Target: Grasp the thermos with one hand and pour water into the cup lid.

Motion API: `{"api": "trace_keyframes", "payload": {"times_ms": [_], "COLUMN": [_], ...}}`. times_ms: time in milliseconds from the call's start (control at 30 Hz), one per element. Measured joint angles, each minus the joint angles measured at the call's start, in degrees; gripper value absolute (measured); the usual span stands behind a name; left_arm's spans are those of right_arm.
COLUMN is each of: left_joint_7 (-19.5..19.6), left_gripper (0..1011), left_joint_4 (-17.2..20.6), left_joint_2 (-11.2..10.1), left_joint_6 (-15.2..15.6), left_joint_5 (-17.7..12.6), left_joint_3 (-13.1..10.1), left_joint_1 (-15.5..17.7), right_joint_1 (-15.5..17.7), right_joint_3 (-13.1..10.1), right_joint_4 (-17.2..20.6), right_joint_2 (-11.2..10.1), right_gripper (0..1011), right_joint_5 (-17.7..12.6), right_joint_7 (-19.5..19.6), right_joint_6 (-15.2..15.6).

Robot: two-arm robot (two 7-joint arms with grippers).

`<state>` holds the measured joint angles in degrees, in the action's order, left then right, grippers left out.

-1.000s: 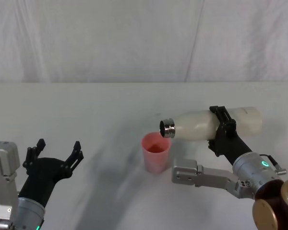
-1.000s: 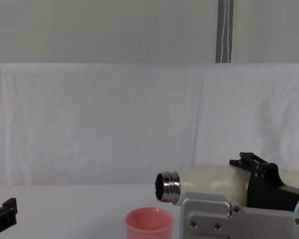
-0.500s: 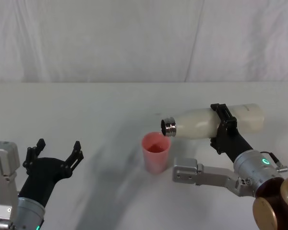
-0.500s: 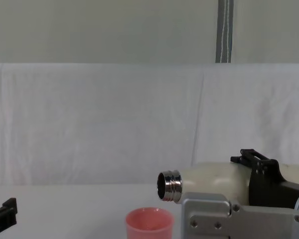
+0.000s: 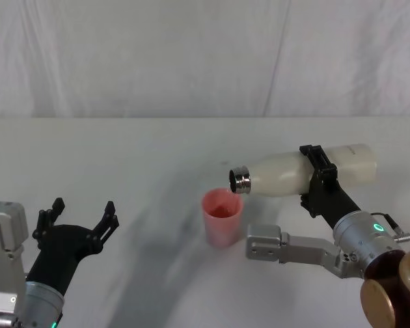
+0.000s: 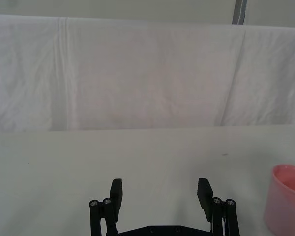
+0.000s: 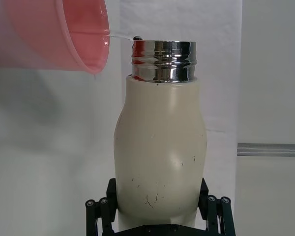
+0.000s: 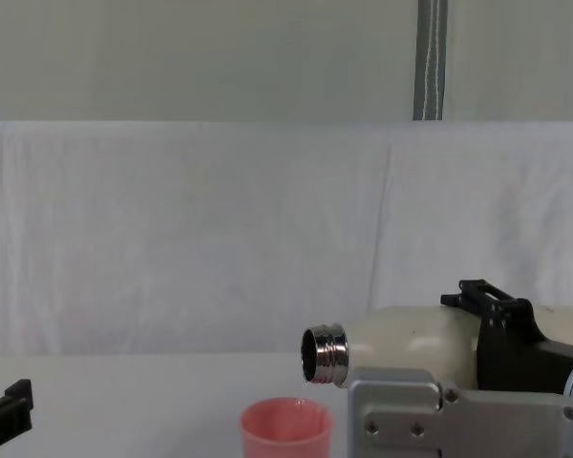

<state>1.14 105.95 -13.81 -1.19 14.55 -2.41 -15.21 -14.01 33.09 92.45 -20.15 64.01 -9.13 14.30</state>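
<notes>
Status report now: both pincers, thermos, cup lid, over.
Right pincer shut on thermos, tilted, mouth over cup lid. Thin water stream visible. Left pincer open, idle. Nothing in the way.

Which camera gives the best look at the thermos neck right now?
The right wrist view: the thermos faces the camera, its steel neck sharp, held in the right claw. The head view shows the neck small above the cup lid; the chest view shows it side-on.

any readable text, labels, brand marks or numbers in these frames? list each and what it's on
No readable text anywhere.
Thermos: only scuff marks on the cream body; a faint grey mark near its base in the head view, too small to read.
Cup lid: plain pink, unmarked.
Right gripper, left gripper: no labels.
</notes>
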Motion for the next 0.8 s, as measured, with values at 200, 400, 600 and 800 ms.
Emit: {"api": "trace_keyframes", "payload": {"times_ms": [200,400,600,800], "left_joint_7": [0.0,0.0,0.0,0.0], "left_gripper": [1001,1001,1001,1001], "left_joint_4": [0.0,0.0,0.0,0.0], "left_joint_2": [0.0,0.0,0.0,0.0], "left_joint_6": [0.0,0.0,0.0,0.0], "left_joint_5": [0.0,0.0,0.0,0.0], "left_joint_3": [0.0,0.0,0.0,0.0], "left_joint_1": [0.0,0.0,0.0,0.0], "right_joint_1": [-0.2,-0.3,-0.4,-0.4], "right_joint_3": [0.2,0.5,0.8,0.9], "right_joint_4": [0.1,0.3,0.3,0.5], "right_joint_2": [0.0,-0.1,-0.1,-0.1], "right_gripper": [956,956,956,956], "right_joint_5": [0.3,0.7,1.0,1.1], "right_joint_7": [-0.1,-0.4,-0.6,-0.7], "right_joint_6": [0.1,0.2,0.3,0.4]}}
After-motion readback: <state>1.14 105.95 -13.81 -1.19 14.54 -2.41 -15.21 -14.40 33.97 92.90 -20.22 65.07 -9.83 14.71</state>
